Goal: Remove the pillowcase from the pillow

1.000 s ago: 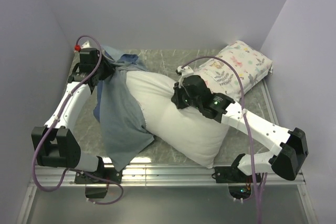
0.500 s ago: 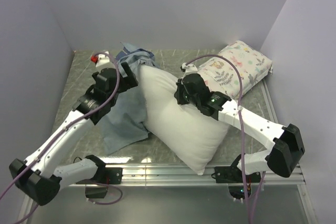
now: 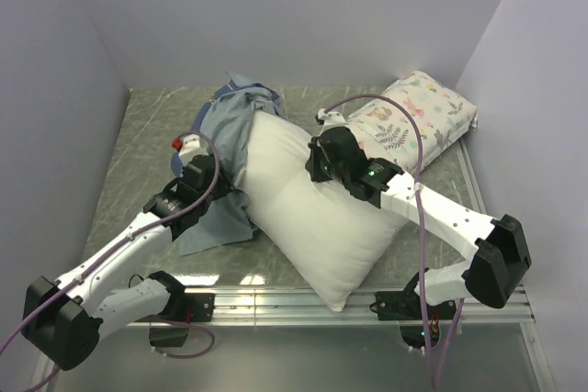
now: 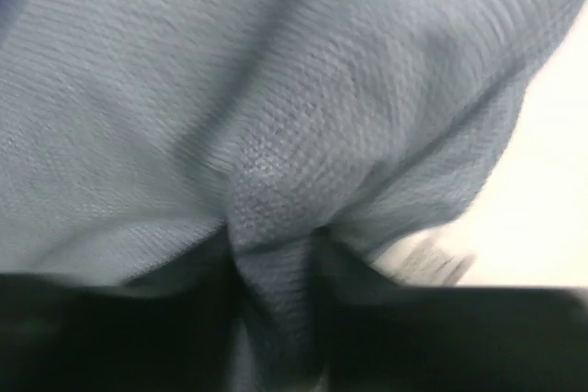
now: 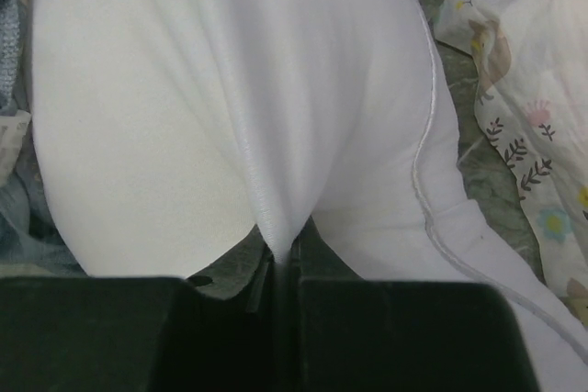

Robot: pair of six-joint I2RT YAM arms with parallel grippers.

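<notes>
**Desk:** Where are the two things?

**Photographer:** The pillow (image 3: 317, 213), plump and white, lies slantwise across the middle of the grey worktop (image 3: 147, 158), with its near corner reaching the worktop's near edge. The pillowcase (image 3: 230, 130), wrinkled grey-blue cloth, is bunched against the pillow's far-left end. It trails down the pillow's left side onto the worktop. Most of the pillow is bare.

**Desk:** And the arms?

**Photographer:** The right gripper (image 5: 280, 268) sits on the upper middle of the pillow with its jaws closed tight on a pinched ridge of the white cover. The left gripper (image 4: 276, 268) is low at the pillow's left side, buried in the pillowcase. A fold of the blue cloth runs down between its dark fingers (image 4: 110, 328). That wrist view is blurred, and I cannot tell whether the jaws have clamped the fold.

**Desk:** Anything else in view?

**Photographer:** A smaller floral pillow (image 3: 418, 117) lies at the far right, just beside the right arm's cable and apart from the white pillow.
</notes>
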